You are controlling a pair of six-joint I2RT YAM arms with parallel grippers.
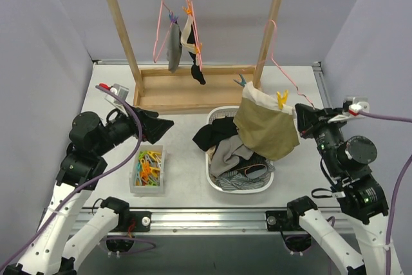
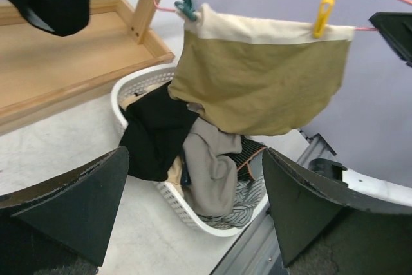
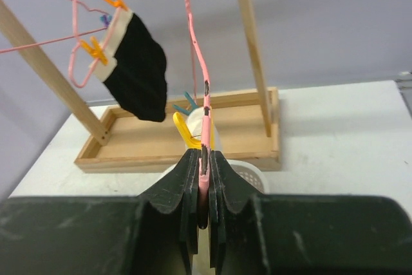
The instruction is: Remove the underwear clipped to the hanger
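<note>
The olive-green underwear [image 1: 267, 127] with cream trim hangs from a pink wire hanger [image 1: 299, 88] over the white basket. A teal clip [image 1: 241, 82] and a yellow clip [image 1: 282, 98] hold it. My right gripper [image 1: 302, 117] is shut on this hanger's wire; the right wrist view shows the wire [image 3: 205, 127] pinched in the gripper [image 3: 204, 165]. My left gripper [image 1: 158, 127] is open and empty, left of the basket, facing the olive underwear [image 2: 257, 82]. The grey underwear [image 1: 174, 46] and the black-and-white one [image 1: 191, 49] hang clipped on hangers on the rack.
A wooden rack [image 1: 187, 91] with a tray base stands at the back. The white basket [image 1: 215, 181] holds several loose garments. A clear tub of coloured clips [image 1: 149, 169] sits left of the basket. Grey walls close in on both sides.
</note>
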